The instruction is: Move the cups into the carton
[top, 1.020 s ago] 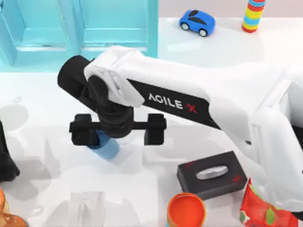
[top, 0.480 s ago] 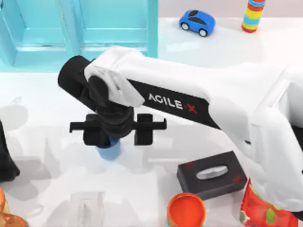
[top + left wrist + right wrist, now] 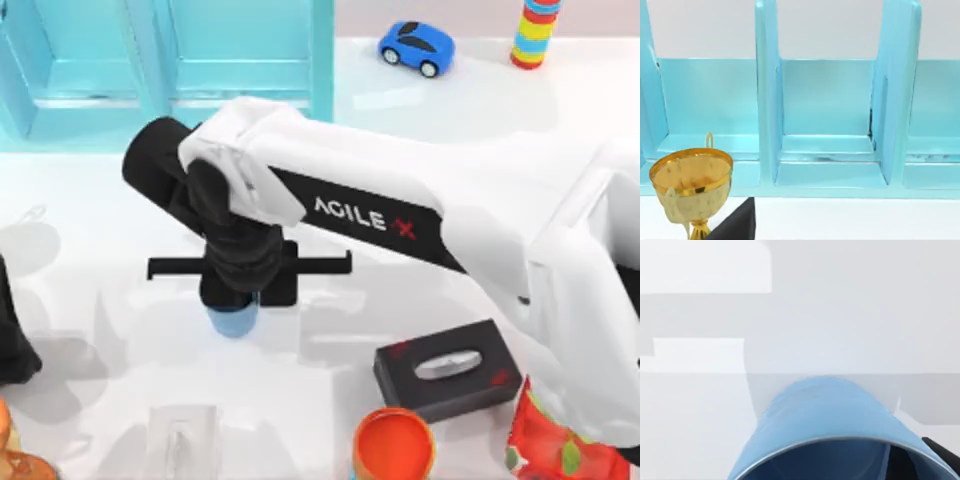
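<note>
The right gripper (image 3: 248,287) is positioned over the left-centre of the white tabletop (image 3: 100,200), its fingers clenched on the blue cup (image 3: 232,320), which is seen close up in the right wrist view (image 3: 825,435). The turquoise carton (image 3: 170,60) is placed behind it.

A: White table (image 3: 100,200), glossy. What sits on it?

B: Turquoise carton (image 3: 170,60) along the far edge at left, a blue toy car (image 3: 416,47) and a striped ring stack (image 3: 536,32) far right.

A: Middle?

B: Blue cup (image 3: 232,320), partly under the arm.

A: Near edge?

B: Black tissue box (image 3: 448,370), orange pot (image 3: 393,446), a clear container (image 3: 182,440), red packet (image 3: 550,440) at right
</note>
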{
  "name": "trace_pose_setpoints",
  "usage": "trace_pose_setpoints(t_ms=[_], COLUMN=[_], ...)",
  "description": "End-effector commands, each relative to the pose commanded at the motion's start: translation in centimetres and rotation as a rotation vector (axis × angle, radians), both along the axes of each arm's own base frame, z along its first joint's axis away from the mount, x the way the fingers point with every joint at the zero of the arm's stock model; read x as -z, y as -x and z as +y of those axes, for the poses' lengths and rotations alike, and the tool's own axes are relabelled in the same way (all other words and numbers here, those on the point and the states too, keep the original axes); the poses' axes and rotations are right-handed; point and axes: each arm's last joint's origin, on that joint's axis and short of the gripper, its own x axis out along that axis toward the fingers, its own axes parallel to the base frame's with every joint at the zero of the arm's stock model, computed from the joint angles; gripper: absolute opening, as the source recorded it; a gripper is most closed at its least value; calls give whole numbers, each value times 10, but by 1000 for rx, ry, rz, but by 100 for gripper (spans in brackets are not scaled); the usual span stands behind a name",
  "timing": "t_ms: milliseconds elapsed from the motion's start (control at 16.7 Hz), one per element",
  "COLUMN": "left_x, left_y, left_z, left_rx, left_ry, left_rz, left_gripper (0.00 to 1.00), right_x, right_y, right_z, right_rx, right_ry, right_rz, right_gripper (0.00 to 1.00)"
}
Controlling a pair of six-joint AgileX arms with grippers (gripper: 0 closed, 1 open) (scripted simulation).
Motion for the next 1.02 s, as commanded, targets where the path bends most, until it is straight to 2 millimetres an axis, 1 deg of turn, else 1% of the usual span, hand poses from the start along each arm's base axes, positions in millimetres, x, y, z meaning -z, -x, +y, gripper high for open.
trace_pose_setpoints(t_ms=[300, 420, 480, 600, 840, 900, 1020], left_x=[0, 0, 0, 0, 0, 0, 0], left_y=[0, 0, 0, 0, 0, 0, 0], left_z=[0, 0, 0, 0, 0, 0, 0], left_rx=[0, 0, 0, 0, 0, 0, 0], left_ry=[0, 0, 0, 0, 0, 0, 0], left_rz=[0, 0, 0, 0, 0, 0, 0], left_gripper=[100, 100, 100, 100, 100, 100, 100], right_x=[0, -2, -6, -21, -78, -88, -99], right_y=[0, 2, 1, -2, -2, 0, 2], right_z=[0, 0, -3, -17, -65, -76, -94], right_rx=[0, -3, -3, -4, -4, -3, -3], right_ry=[0, -2, -1, 0, -14, -14, -6], right_rz=[0, 0, 0, -1, -14, -14, -5], right_gripper=[0, 0, 0, 0, 0, 0, 0])
